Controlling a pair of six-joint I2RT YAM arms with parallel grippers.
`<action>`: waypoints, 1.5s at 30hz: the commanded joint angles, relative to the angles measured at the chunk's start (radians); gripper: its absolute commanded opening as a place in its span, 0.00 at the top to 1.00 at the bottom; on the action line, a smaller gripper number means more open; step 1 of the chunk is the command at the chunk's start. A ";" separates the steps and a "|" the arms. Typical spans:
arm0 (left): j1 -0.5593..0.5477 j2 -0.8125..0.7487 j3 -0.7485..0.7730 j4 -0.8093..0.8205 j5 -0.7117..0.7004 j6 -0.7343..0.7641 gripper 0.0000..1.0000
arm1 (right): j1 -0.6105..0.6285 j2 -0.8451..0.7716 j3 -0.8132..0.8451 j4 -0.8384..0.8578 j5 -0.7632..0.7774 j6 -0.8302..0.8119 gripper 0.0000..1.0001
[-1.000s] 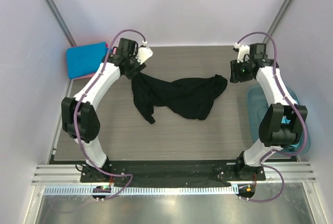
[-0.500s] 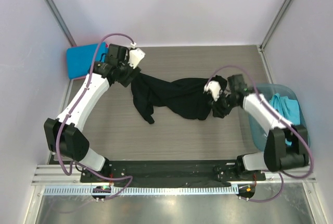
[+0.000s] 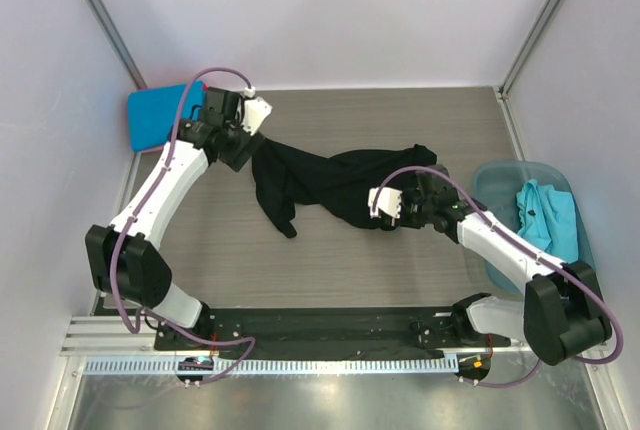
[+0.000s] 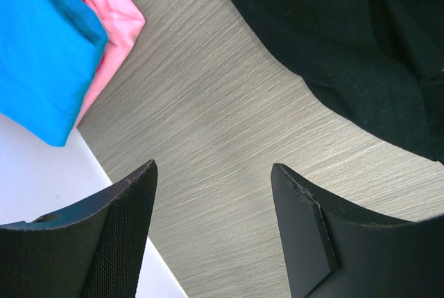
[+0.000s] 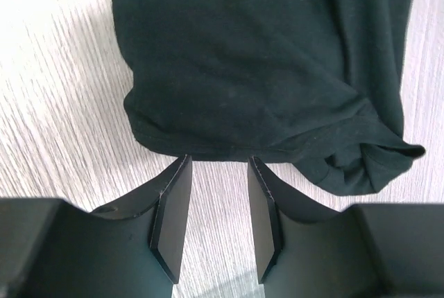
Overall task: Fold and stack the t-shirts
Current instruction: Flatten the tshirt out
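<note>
A large black t-shirt (image 3: 335, 182) lies crumpled in the middle of the table. My left gripper (image 3: 246, 146) is open and empty just off its far left corner. In the left wrist view (image 4: 213, 166) it hovers over bare table, with the black cloth (image 4: 347, 41) at the upper right. My right gripper (image 3: 381, 212) is open at the shirt's near right hem. In the right wrist view (image 5: 218, 159) its fingertips reach the hem (image 5: 229, 69) and hold nothing. A folded bright blue shirt (image 3: 160, 115) lies on a pink one (image 4: 114, 21) at the back left.
A translucent teal tub (image 3: 497, 178) stands at the right edge and holds a turquoise shirt (image 3: 548, 215). White walls close in the table on the left, back and right. The table's left edge (image 4: 104, 173) shows beside my left fingers.
My right arm swung down from just off the black shirt's far right corner to its near right hem. My left arm bent more and shifted slightly left, staying at the shirt's far left corner.
</note>
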 commanded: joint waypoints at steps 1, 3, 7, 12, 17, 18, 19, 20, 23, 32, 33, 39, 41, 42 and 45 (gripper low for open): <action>0.013 0.018 0.018 0.013 -0.015 -0.013 0.32 | 0.006 0.015 0.007 0.018 -0.013 -0.089 0.57; 0.013 0.027 0.027 0.014 -0.015 -0.016 0.32 | 0.009 0.013 0.025 -0.040 -0.025 -0.119 0.57; 0.014 0.038 0.035 0.017 -0.018 -0.016 0.32 | 0.009 0.003 0.045 -0.119 -0.030 -0.170 0.56; 0.016 0.052 0.039 0.028 -0.023 -0.014 0.32 | 0.014 0.012 0.059 -0.203 -0.057 -0.201 0.56; 0.016 0.061 0.042 0.031 -0.032 -0.014 0.33 | 0.040 0.059 0.027 -0.110 -0.050 -0.179 0.57; 0.016 0.063 0.042 0.031 -0.032 -0.016 0.32 | 0.043 0.082 0.022 -0.091 -0.039 -0.172 0.58; 0.014 0.063 0.041 0.033 -0.033 -0.014 0.32 | 0.048 0.096 0.024 -0.073 -0.033 -0.156 0.58; 0.014 0.063 0.041 0.028 -0.033 -0.014 0.32 | 0.055 0.108 0.025 -0.038 -0.028 -0.149 0.60; 0.016 0.061 0.038 0.030 -0.038 -0.012 0.32 | 0.068 0.136 0.036 0.019 -0.004 -0.116 0.80; 0.016 0.038 0.039 0.014 0.011 -0.008 0.33 | 0.069 -0.057 0.393 -0.071 -0.059 0.005 0.99; 0.014 0.040 0.041 0.013 0.019 -0.009 0.33 | 0.069 -0.043 0.456 -0.045 -0.036 0.049 0.99; -0.012 0.057 0.061 -0.025 0.104 0.003 0.33 | 0.000 0.296 0.626 0.163 0.155 0.143 0.99; -0.032 0.057 0.036 -0.044 0.130 0.007 0.33 | -0.006 0.390 0.675 0.160 0.208 0.158 0.99; -0.059 0.055 0.021 -0.049 0.169 0.012 0.33 | -0.004 0.424 0.729 0.153 0.260 0.167 0.99; -0.140 0.061 -0.046 -0.059 0.203 0.041 0.33 | -0.007 0.529 0.807 0.128 0.318 0.227 0.99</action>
